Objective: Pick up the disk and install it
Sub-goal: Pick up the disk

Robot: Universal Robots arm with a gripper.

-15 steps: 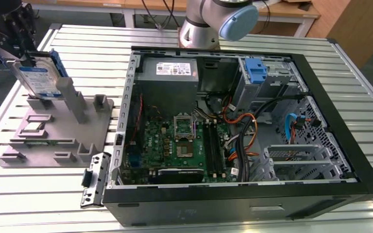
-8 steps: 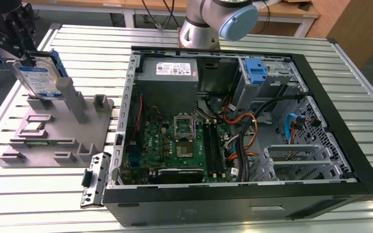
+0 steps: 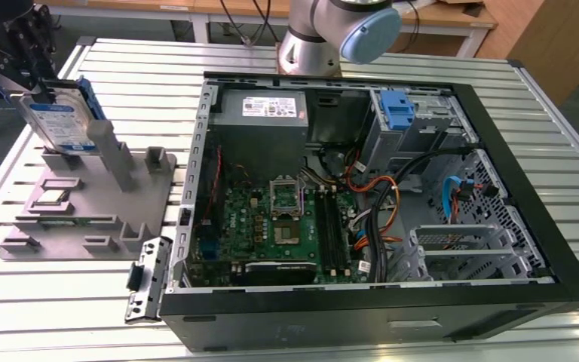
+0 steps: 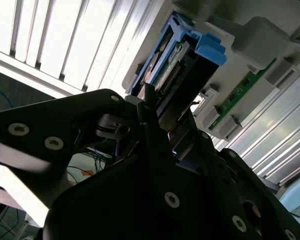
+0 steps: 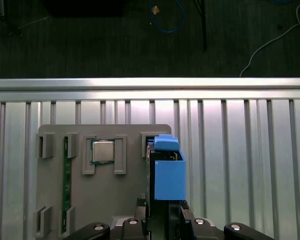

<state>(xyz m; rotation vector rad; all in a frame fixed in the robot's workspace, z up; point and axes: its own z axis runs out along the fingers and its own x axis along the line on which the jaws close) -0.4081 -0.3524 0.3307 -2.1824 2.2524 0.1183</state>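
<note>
The disk first: where is it in the exterior view?

— At the exterior view's left, standing on edge in a slot of the grey fixture on the bench. It leans a little, with its blue-and-white label showing. It is well apart from the open computer case. The pincer sits on its upper edge.

And in the second wrist view?

— There the disk is seen end-on, with blue rails along its sides, and the pincer straddles it. One dark finger lies against one face and its partner against the opposite face. The jaws are narrowed to the disk's thickness and clenched on it. A green memory stick lies in the fixture near the disk.

What does the first wrist view add?

— It looks straight down past the pincer. The disk runs out from between the jaws, edge-on, a blue rail broad along one side, and its far end is in the fixture. A processor chip sits in a pocket near the disk, and the memory stick lies in a groove farther off. The slatted bench lies around the fixture.
</note>
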